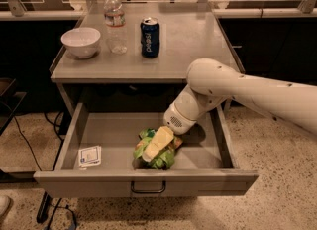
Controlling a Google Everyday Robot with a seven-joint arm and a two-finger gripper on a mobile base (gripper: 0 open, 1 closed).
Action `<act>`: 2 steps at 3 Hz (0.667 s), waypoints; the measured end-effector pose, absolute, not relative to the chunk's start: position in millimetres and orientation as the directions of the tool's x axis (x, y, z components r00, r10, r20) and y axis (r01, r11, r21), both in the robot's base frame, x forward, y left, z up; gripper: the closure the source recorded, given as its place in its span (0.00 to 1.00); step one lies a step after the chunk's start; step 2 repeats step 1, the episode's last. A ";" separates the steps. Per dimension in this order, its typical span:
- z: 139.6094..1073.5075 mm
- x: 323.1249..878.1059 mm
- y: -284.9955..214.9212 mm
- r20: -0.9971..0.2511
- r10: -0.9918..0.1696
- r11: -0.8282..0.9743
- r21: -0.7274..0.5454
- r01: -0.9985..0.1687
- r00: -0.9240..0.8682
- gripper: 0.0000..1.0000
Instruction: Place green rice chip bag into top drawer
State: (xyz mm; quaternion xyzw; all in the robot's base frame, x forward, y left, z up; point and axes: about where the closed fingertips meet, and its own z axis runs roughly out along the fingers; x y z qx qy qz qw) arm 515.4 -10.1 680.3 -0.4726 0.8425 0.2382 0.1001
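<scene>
The top drawer [74, 140] is pulled out under the grey table, with its dark bar handle [148, 189] at the front. The green rice chip bag [163, 158] lies crumpled on the drawer floor near the front middle. My gripper [156, 144] reaches down into the drawer from the right and is open at the bag. One cream finger [157, 142] lies across the top of the bag; the other is hidden behind the bag. The white arm [237, 87] crosses over the drawer's right side.
A small white card [89, 155] lies in the drawer's left front corner. On the table top stand a white bowl [80, 41], a clear water bottle [115, 22] and a blue Pepsi can [149, 37]. Dark cables [29, 144] run along the speckled floor at the left.
</scene>
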 end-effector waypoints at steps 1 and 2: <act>680.3 515.4 -10.1 -0.394 -0.749 0.440 0.307 -0.844 -0.533 0.00; 680.3 515.4 -10.1 -0.394 -0.749 0.440 0.307 -0.844 -0.533 0.00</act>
